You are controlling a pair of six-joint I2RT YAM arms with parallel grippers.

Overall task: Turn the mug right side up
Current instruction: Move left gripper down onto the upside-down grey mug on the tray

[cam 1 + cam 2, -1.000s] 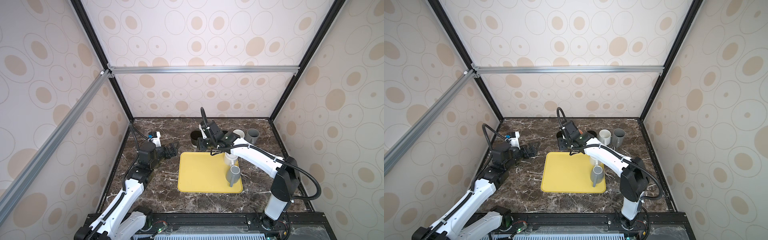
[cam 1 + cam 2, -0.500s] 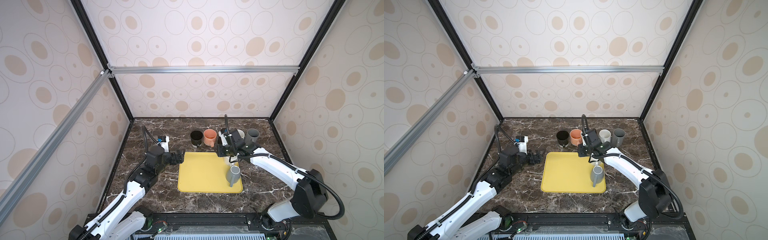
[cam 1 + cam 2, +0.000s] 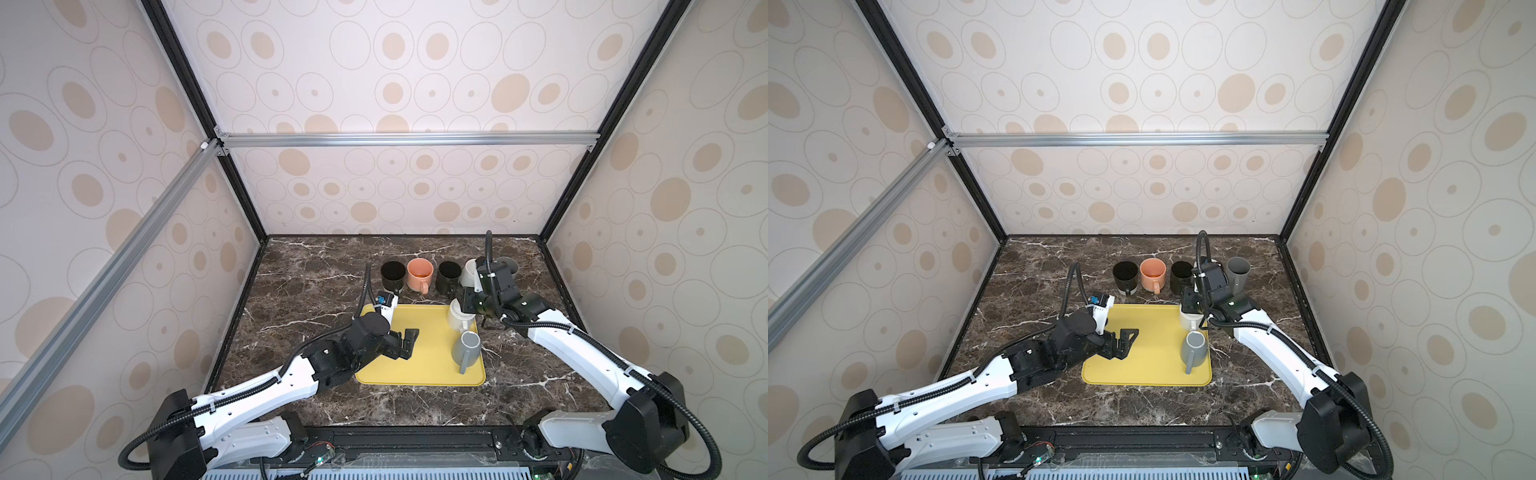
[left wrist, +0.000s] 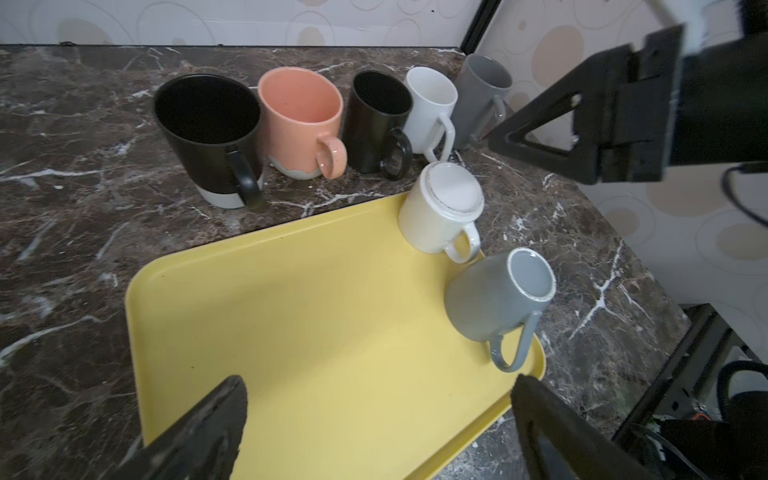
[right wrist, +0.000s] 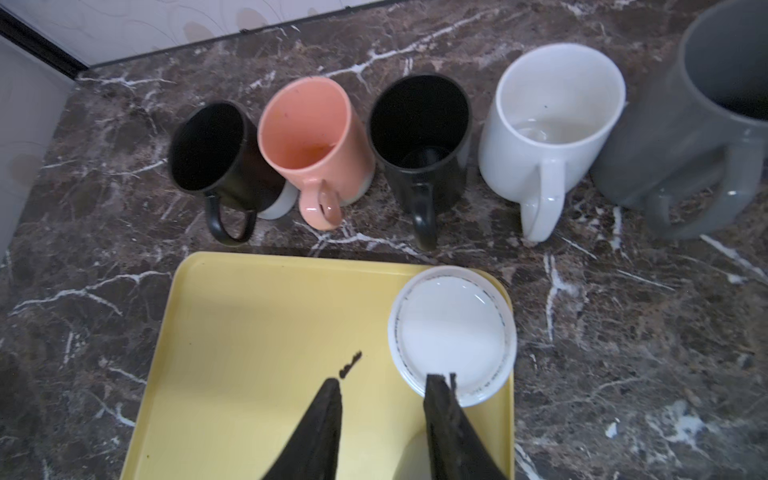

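My left gripper (image 3: 408, 343) hangs over the left part of the flat yellow plastic tray (image 3: 424, 368). Its jaws are spread wide with nothing between them. In my left wrist view, only bare tray shows between its fingertips (image 4: 224, 399).

The tray lies on the dark brown marble tabletop (image 3: 311, 291). Beyond its far edge, five mugs stand upright in a row, all on the marble with their handles facing the tray. From the left they are:
- a black ceramic mug with a pale base (image 3: 392, 274)
- a peach ceramic mug (image 3: 420, 272), just beside it
- a plain black ceramic mug (image 3: 449, 274)
- a white ceramic mug (image 3: 468, 272)
- a tall grey ceramic mug (image 3: 1237, 270)

Two more mugs sit on the right side of the tray, both upside down with their bases up. The upside-down cream-white mug (image 3: 457, 318) stands in the tray's far right corner. The upside-down grey mug (image 3: 467, 349) stands just nearer, along the right edge, with its handle pointing towards my base. The two are close together, and I cannot tell whether they touch.

My right gripper (image 5: 384, 380) hovers over that far right corner, above the cream-white mug. Its jaws are apart by a modest gap and hold nothing. In my right wrist view, one finger crosses the rim of the mug's base. I cannot tell whether it touches.
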